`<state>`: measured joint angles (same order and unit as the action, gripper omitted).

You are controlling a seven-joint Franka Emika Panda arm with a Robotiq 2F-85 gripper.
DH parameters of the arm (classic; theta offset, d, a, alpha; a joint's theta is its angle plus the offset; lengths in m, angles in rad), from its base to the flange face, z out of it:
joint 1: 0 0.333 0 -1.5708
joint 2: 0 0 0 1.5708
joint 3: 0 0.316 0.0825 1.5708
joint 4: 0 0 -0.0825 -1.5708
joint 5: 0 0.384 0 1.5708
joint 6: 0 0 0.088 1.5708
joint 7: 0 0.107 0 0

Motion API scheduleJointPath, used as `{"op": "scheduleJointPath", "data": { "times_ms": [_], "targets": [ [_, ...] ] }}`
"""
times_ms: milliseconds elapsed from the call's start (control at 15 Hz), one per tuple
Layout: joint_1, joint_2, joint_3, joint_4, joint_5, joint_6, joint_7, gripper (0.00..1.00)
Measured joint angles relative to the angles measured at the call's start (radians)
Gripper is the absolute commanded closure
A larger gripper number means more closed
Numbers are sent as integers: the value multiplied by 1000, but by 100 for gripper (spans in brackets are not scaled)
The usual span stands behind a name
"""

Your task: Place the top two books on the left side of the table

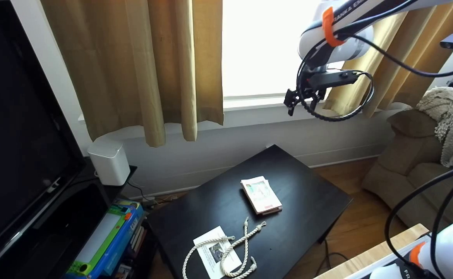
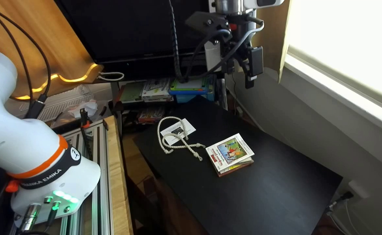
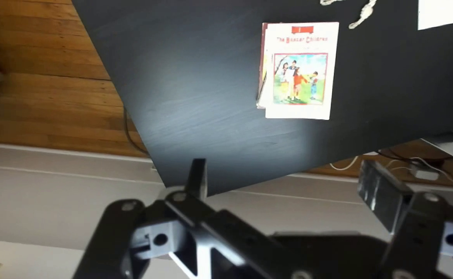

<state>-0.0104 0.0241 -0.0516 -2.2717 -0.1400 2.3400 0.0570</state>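
A small stack of books lies on the black table (image 1: pixel 304 182), also seen in an exterior view (image 2: pixel 269 195) and the wrist view (image 3: pixel 195 85). The top book (image 1: pixel 262 193) has a white cover with a colourful picture; it shows in an exterior view (image 2: pixel 229 151) and the wrist view (image 3: pixel 302 110). Under it, the second book (image 2: pixel 235 167) shows only a light and yellow edge, turned slightly. A red-brown book (image 2: pixel 225 174) is lowest. My gripper (image 3: pixel 284 174) is open and empty, high above the table near the window, apart from the stack; both exterior views show it (image 1: pixel 302 104) (image 2: pixel 241 73).
A white rope (image 1: pixel 246 248) lies over a flat white booklet or card (image 2: pixel 171 138) on the table. A TV (image 1: pixel 17 128), a white box-shaped gadget (image 1: pixel 110 162) and a shelf of colourful books (image 2: pixel 189 88) stand beyond one end. The window wall runs along the table.
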Motion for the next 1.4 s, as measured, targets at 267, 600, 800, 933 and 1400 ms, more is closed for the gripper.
{"op": "scheduleJointPath", "data": {
  "times_ms": [267,600,800,933,1400],
  "targets": [
    [52,194,28,94,-158,14,264,0],
    [152,403,29,201,-177,19,384,0],
    [176,460,29,240,-180,30,373,0],
    [174,462,28,248,-180,30,366,0],
    [217,509,57,286,-164,-66,335,0]
  ]
}}
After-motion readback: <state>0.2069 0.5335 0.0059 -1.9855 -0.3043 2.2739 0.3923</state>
